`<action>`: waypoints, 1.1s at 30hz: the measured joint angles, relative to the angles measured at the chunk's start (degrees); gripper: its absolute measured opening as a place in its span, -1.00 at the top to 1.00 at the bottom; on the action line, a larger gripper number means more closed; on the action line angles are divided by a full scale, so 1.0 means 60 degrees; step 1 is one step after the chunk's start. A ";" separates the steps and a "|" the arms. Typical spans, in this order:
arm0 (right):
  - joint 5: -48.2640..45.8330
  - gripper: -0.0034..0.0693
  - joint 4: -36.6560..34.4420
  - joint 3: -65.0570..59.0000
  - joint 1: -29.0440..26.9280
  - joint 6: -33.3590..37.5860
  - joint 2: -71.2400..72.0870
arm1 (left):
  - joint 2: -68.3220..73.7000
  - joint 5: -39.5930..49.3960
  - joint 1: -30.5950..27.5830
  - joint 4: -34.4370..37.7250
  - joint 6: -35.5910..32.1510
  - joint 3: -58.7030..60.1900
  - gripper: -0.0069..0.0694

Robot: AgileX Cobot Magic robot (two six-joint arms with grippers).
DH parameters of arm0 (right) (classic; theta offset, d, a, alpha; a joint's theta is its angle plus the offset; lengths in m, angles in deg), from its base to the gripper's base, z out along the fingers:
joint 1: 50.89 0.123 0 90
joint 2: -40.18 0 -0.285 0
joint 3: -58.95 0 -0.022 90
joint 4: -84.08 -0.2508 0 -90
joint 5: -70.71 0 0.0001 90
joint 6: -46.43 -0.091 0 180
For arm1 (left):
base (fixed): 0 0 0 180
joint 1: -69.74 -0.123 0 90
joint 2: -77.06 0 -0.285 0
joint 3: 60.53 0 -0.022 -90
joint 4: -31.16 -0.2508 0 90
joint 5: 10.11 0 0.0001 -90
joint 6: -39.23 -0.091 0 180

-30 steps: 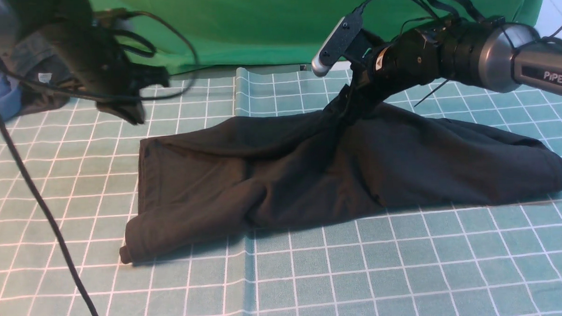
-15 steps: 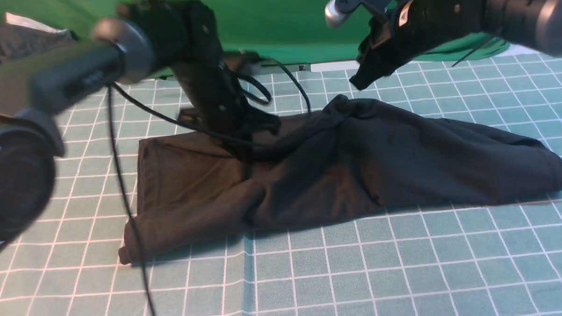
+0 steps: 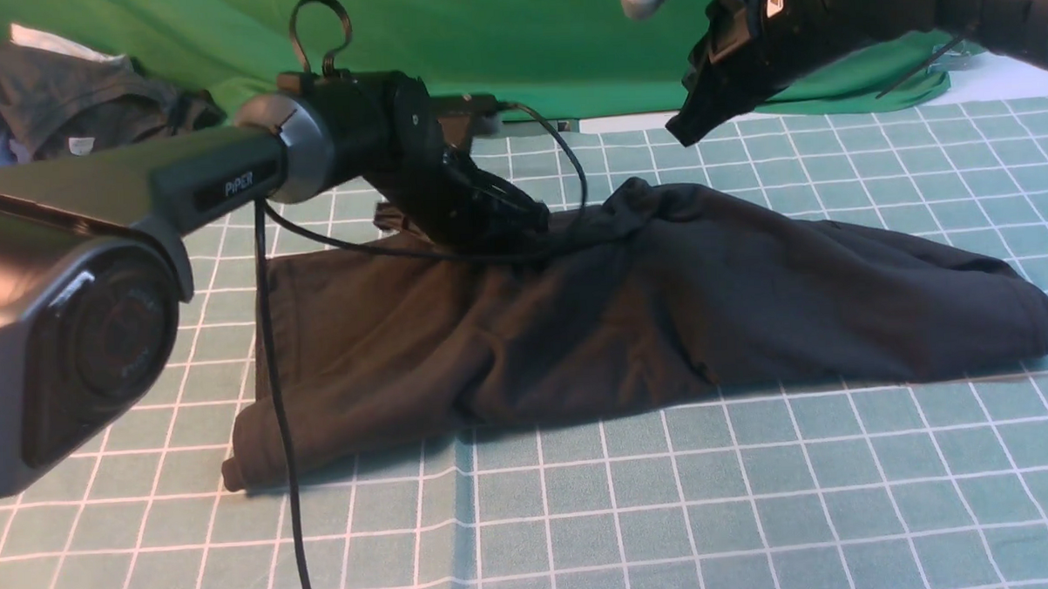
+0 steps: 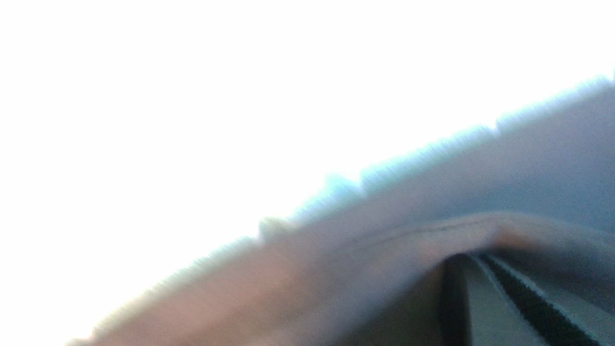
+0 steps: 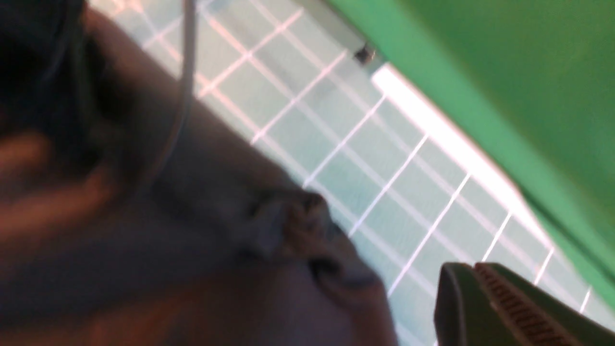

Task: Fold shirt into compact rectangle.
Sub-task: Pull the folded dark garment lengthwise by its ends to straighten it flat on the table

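The black shirt (image 3: 664, 307) lies crumpled across the middle of the bench (image 3: 671, 516), which is covered in a teal cloth with a white grid. The shirt's long side runs left to right. Its near-left corner ends in a rolled edge, its right end reaches almost to the right side of the view, and a small bunched peak stands up at the far middle.

The left tool (image 3: 526, 229) sits low at the shirt's far edge, just left of that peak, with its jaws pressed together. The washed-out left wrist view shows a fabric seam close against it, but I cannot tell whether any cloth is caught. A black cable (image 3: 275, 408) hangs from the left arm down over the shirt's left end.

The right tool (image 3: 686, 130) hangs in the air above and to the right of the peak, clear of the fabric, pressed together and holding nothing.

A bright green cloth (image 3: 524, 42) covers the far side. A dark grey garment (image 3: 72, 92) with a small white tag (image 3: 80, 145) lies at the far left.
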 joint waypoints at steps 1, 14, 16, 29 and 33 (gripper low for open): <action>0.0000 0.85 0.0016 0.0000 0.0000 -0.0017 0.0000 | 0.0020 -0.0057 -0.0046 -0.0049 0.0079 -0.0024 0.80; -0.2861 0.85 0.1205 0.0000 -0.1633 -0.1778 0.0563 | -0.2535 0.2649 -0.0832 -0.0674 -0.0174 0.0020 0.80; -0.3126 0.85 0.1049 -0.0013 -0.2210 -0.1848 0.0563 | -0.3133 0.2624 -0.0742 -0.0674 -0.0252 0.0583 0.80; -0.3590 -0.03 -0.1496 -0.0293 -0.4493 -0.1504 -0.0698 | -0.4807 0.1110 -0.0469 0.0016 -0.0363 0.6418 0.80; -0.3289 -0.14 -0.1586 -0.0293 -0.4208 -0.1071 -0.1305 | -0.4670 0.0708 -0.0469 -0.0792 0.0449 0.6895 0.80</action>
